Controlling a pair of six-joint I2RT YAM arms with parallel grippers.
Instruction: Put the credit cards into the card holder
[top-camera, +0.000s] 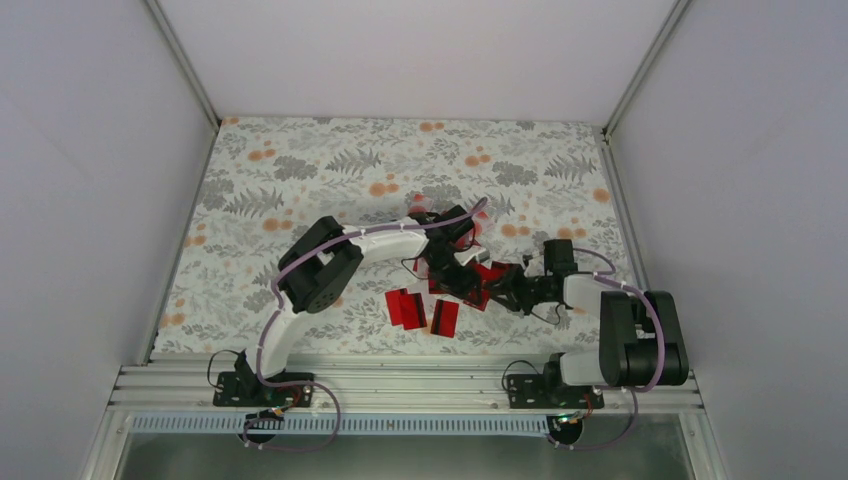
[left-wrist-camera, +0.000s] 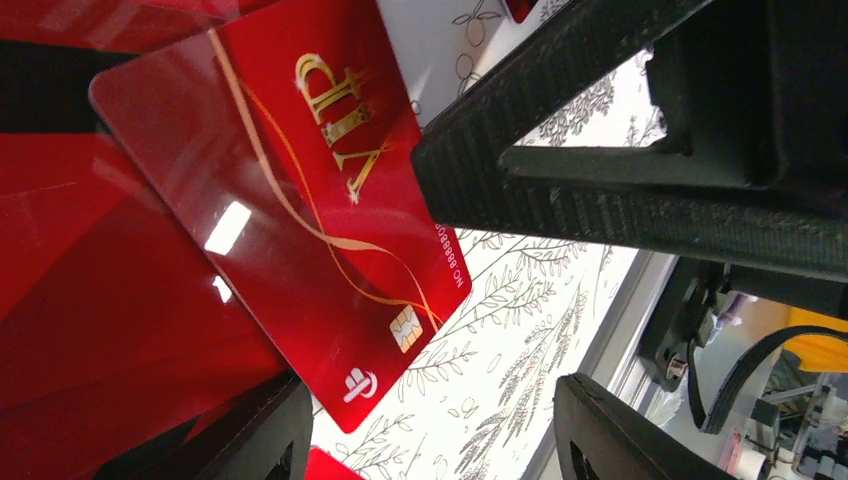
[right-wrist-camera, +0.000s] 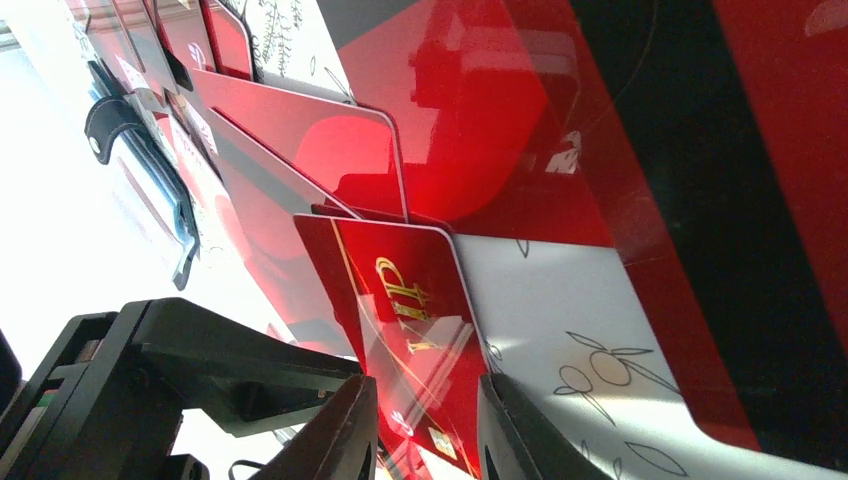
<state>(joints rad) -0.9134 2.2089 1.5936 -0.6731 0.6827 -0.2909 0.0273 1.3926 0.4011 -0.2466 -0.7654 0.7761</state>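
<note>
Cards: the credit cards (top-camera: 412, 307) lie in a loose red scatter just below centre of the top view, on the leaf-print cloth (top-camera: 300, 170); several overlap and some lean on edge. Both arms meet over this pile, heads close together. Left gripper (left-wrist-camera: 430, 405): jaws stand wide apart with only bare cloth and one corner of the gold-lettered card (left-wrist-camera: 300, 220) showing between them, so nothing is held. Right gripper (right-wrist-camera: 428, 400): jaws narrowly apart, and the same gold-lettered card shows in the gap. Whether they pinch it or merely hover over it I cannot tell. A ribbed black finger (left-wrist-camera: 600, 200), most likely the right arm's, crosses the upper right of the left wrist view and meets that card's edge. Card holder: its dark edge and snap strap, with clear sleeves, show at the left of the right wrist view. Risks, as judged: the two heads are crowded enough to knock each other on any sideways move. The cards are glossy and stacked, so a closing jaw could take two at once, or skid one away across the cloth. With the holder seen only in part, a lifted card has no sure target and may drop.
</note>
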